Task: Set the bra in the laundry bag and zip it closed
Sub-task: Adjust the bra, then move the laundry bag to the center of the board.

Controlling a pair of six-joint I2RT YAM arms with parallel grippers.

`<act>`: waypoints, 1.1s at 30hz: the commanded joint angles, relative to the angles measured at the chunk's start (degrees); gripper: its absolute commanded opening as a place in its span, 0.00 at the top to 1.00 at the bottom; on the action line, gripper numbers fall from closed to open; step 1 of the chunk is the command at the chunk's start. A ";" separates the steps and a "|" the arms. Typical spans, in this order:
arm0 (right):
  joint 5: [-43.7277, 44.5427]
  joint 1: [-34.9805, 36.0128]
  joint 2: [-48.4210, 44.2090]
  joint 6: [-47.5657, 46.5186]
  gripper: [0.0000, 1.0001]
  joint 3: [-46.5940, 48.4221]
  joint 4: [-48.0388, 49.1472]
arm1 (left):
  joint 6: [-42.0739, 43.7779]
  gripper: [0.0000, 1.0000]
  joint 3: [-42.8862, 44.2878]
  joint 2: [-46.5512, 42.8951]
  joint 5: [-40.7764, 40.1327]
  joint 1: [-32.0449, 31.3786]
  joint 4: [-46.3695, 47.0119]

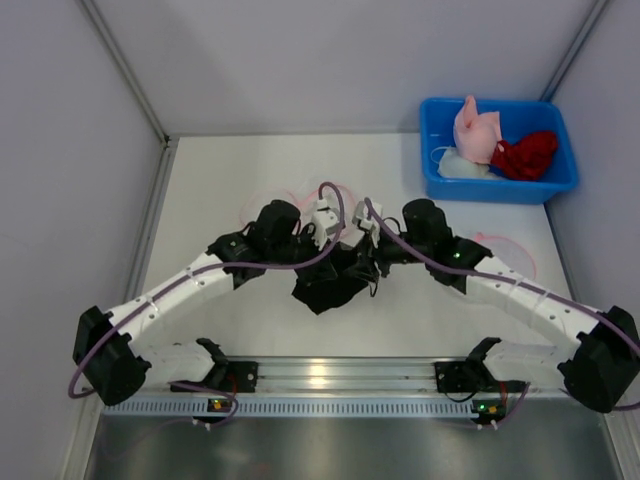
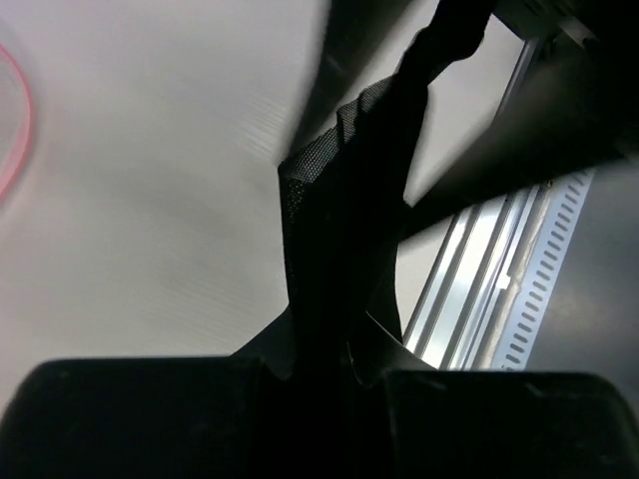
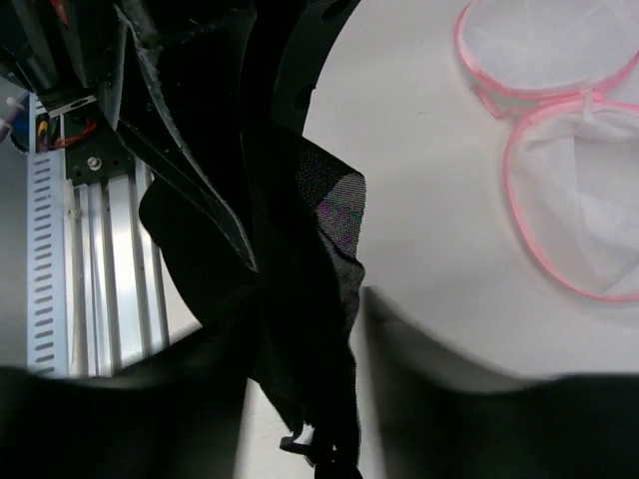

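Left gripper [image 1: 318, 228] alone pinches the bra [image 1: 330, 280] aloft — probably readying it for the bag [image 3: 589, 200] at twelve o'clock

A blue bin [image 1: 437, 186] sits on the worktop [image 1: 230, 170], well beyond the right hand [image 1: 362, 252] and off to its right, in the far corner. Inside, a pink garment [image 1: 476, 130] stands up against the far wall of the bin, a red garment [image 1: 526, 155] lies just to its right, and a white item [image 1: 458, 166] lies in front of the pink one. On the near side of the left hand [image 1: 318, 242] and the right hand, an aluminium rail [image 1: 340, 375] runs along the worktop's edge, with a perforated strip [image 1: 340, 406] just nearer than it. Grey partition walls [image 1: 60, 150] stand well apart from both hands, at left, right and the far side.
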 commanded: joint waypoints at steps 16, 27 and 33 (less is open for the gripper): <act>7.17 -20.29 40.40 14.83 0.34 38.22 -1.97 | -18.26 1.00 7.91 2.02 16.23 34.24 7.50; 13.85 -14.67 51.41 8.68 0.42 41.48 -1.71 | -20.55 1.00 6.42 0.44 19.57 43.57 7.59; 15.61 -12.82 53.79 7.71 0.65 40.87 -1.36 | -20.64 1.00 4.13 -1.75 19.22 43.57 6.28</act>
